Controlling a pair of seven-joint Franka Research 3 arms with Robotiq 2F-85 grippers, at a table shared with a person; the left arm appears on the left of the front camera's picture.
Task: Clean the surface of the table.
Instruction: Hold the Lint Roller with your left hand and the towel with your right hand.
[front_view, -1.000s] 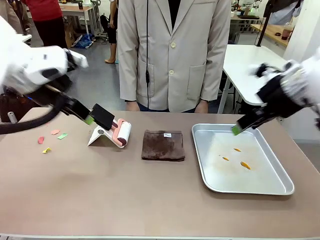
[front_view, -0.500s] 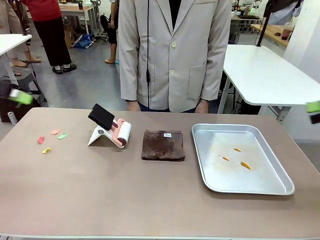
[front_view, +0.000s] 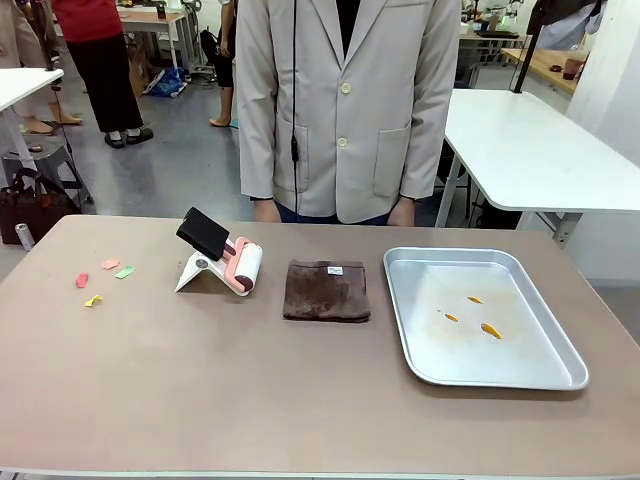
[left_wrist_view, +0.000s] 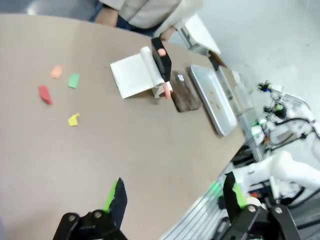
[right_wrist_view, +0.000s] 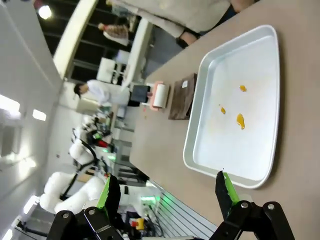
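Four coloured paper scraps (front_view: 124, 272) lie on the taupe surface (front_view: 200, 400), well left of the brown cloth (front_view: 326, 290) at its middle; a lint roller (front_view: 225, 262) stands just left of the cloth, a metal tray (front_view: 480, 375) to its right, a person (front_view: 345, 100) behind it. Left claw (left_wrist_view: 174, 186) and right claw (right_wrist_view: 164, 182) hang clear of the surface, each spread wide, gripping and touching nothing.

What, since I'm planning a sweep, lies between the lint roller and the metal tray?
A folded brown cloth lies flat on the table between the lint roller and the metal tray, touching neither, as the front view shows.
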